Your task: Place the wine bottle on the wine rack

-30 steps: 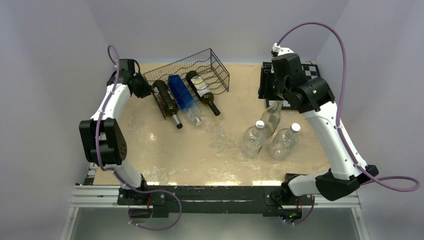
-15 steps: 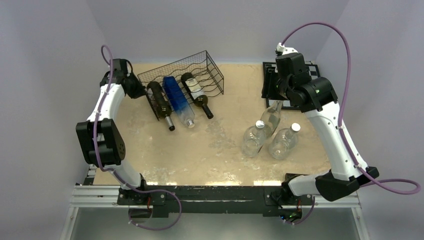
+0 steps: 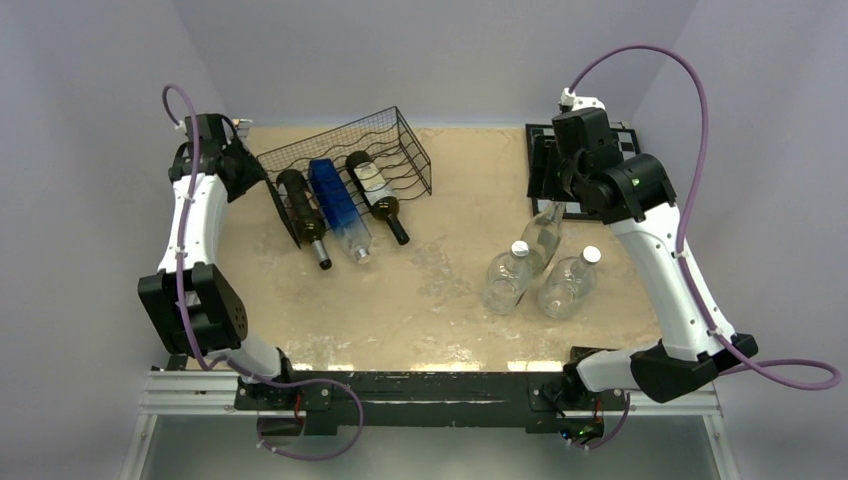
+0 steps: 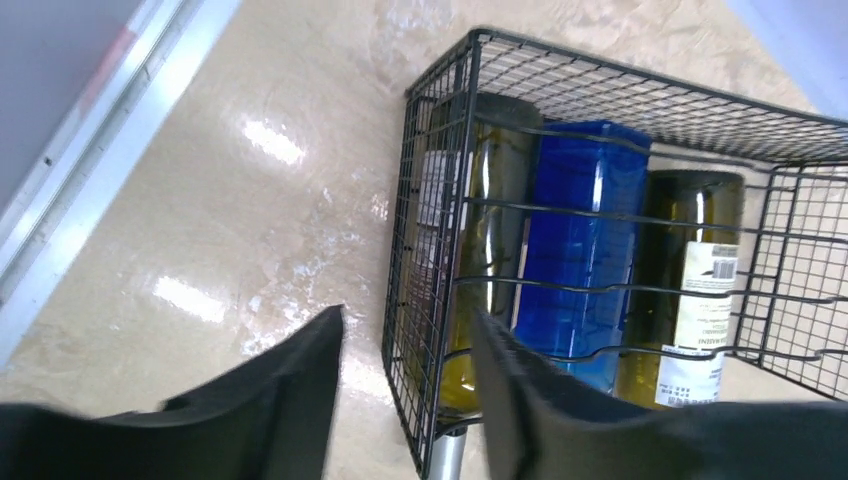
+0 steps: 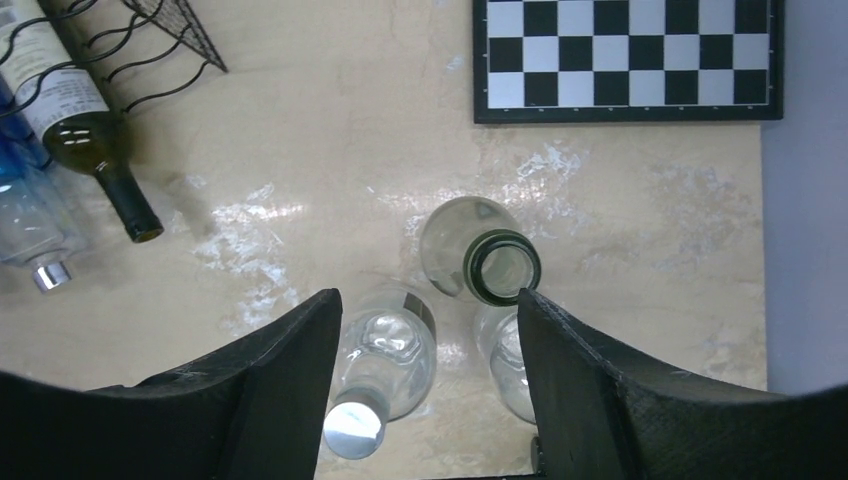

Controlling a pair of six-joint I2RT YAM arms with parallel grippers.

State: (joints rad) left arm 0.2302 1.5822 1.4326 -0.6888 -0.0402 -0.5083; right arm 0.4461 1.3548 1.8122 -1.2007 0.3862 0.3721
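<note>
Two grips — left hand [image 4: 408, 322] releases wine rack [image 4: 640, 100], right hand [image 5: 428, 302] agape.

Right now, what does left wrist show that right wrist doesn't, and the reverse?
Left wrist only: the left gripper letting go of the wine rack at its end wall, and the green bottle lying inside next to that wall. Right wrist only: the open right gripper above the uncapped clear bottle, a capped clear bottle, the chessboard. Both: the wine rack, the blue bottle, the labelled dark bottle.
</note>
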